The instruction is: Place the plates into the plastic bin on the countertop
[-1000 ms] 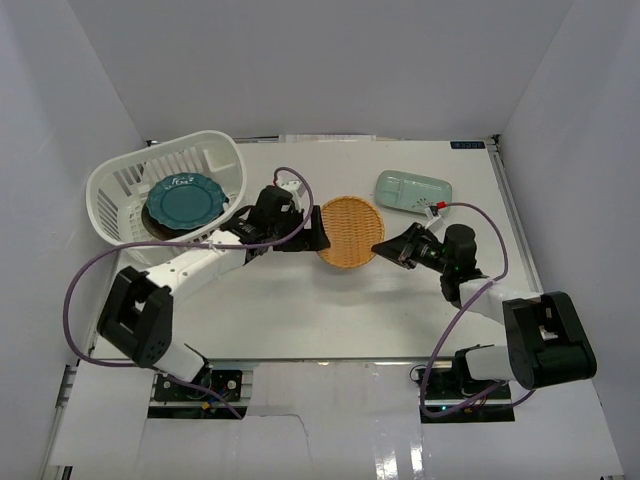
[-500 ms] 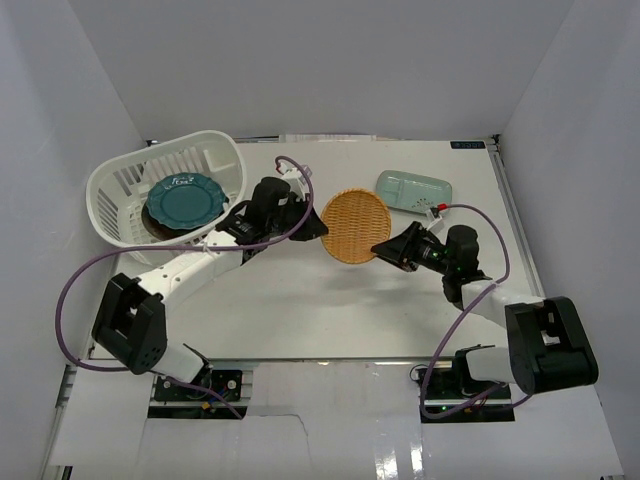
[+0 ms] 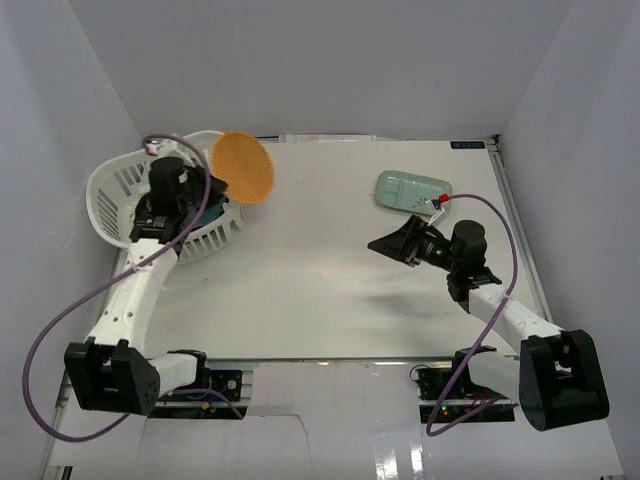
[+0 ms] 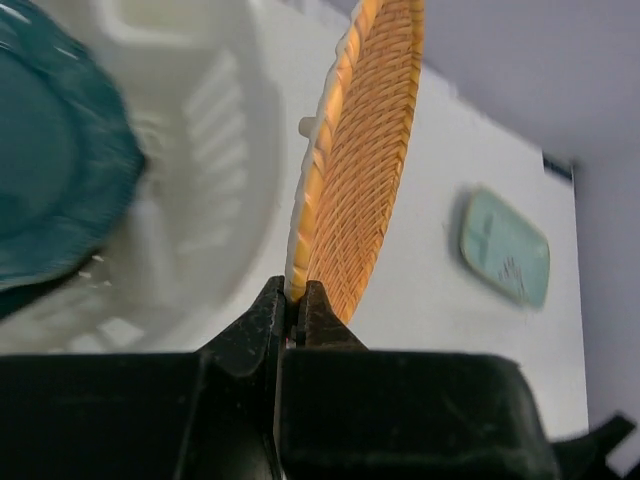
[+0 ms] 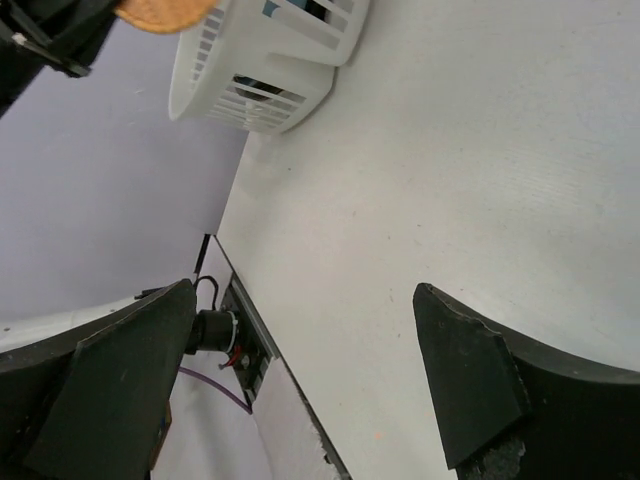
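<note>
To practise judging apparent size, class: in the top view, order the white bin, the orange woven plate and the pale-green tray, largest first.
1. white bin: clearly largest.
2-3. orange woven plate and pale-green tray look about alike; the plate is held up, tilted, nearer the camera, so unranked.

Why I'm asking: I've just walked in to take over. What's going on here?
The left gripper is clamped on the rim of an orange woven round plate, holding it up on edge beside the large white slotted plastic bin, where a teal scalloped round plate lies. The right gripper hangs open and empty above the white countertop. A pale-green rectangular tray lies on that countertop, not yet binned.
</note>
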Robot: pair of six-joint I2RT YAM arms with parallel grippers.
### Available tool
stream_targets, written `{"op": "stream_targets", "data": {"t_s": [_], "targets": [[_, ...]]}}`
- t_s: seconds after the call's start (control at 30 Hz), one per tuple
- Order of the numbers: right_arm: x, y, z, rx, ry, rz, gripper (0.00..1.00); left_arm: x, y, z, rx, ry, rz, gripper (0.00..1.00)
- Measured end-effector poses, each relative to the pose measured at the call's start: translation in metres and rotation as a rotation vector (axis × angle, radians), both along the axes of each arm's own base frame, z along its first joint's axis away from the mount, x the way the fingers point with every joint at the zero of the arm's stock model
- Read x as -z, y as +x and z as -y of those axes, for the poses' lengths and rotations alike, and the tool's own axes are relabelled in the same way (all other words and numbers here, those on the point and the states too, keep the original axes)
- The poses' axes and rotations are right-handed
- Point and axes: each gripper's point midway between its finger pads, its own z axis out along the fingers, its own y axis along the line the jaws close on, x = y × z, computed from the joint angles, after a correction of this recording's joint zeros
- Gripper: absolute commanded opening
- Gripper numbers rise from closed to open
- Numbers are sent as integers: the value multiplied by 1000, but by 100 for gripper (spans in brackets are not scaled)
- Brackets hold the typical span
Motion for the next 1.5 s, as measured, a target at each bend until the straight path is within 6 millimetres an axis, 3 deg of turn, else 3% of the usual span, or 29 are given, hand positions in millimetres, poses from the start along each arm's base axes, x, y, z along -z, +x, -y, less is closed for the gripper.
{"op": "stream_targets", "data": {"t_s": [0.1,0.2,0.3,0.43,0.6,0.7,0.73,0.8,0.93,1.0,1.07,1.2,1.3,1.43,1.5], "targets": [[10,1,3,14,-39,-11,95,-33,1,-76,-236,6,74,0],[23,2,6,30,-79,-39,95,-46,-3,-129,-409,10,110,0],[34,6,10,56,-115,-62,95,-36,-1,-164,-523,9,81,0],[42,13,17,113,-157,-85,92,3,14,-184,-581,1,-21,0],[37,40,29,230,-196,-64,88,53,22,-194,-612,-4,-149,0],[36,62,41,320,-222,-65,86,66,20,-196,-626,1,-181,16],[38,70,46,354,-233,-72,84,67,19,-197,-632,3,-185,27],[46,84,59,422,-252,-99,82,69,17,-198,-643,8,-179,38],[71,108,99,610,-295,-185,78,68,11,-201,-654,25,-159,66],[81,115,118,690,-312,-218,77,67,8,-201,-655,34,-150,86],[92,121,137,760,-322,-252,77,64,8,-202,-655,40,-133,98],[118,127,173,887,-351,-341,78,51,5,-201,-659,33,-94,98],[135,135,195,956,-368,-397,77,31,-3,-199,-663,19,-31,98],[140,163,201,992,-347,-408,74,-12,-13,-188,-637,-1,95,98],[142,174,202,1008,-325,-400,68,-28,-13,-172,-581,-13,146,98]]}}
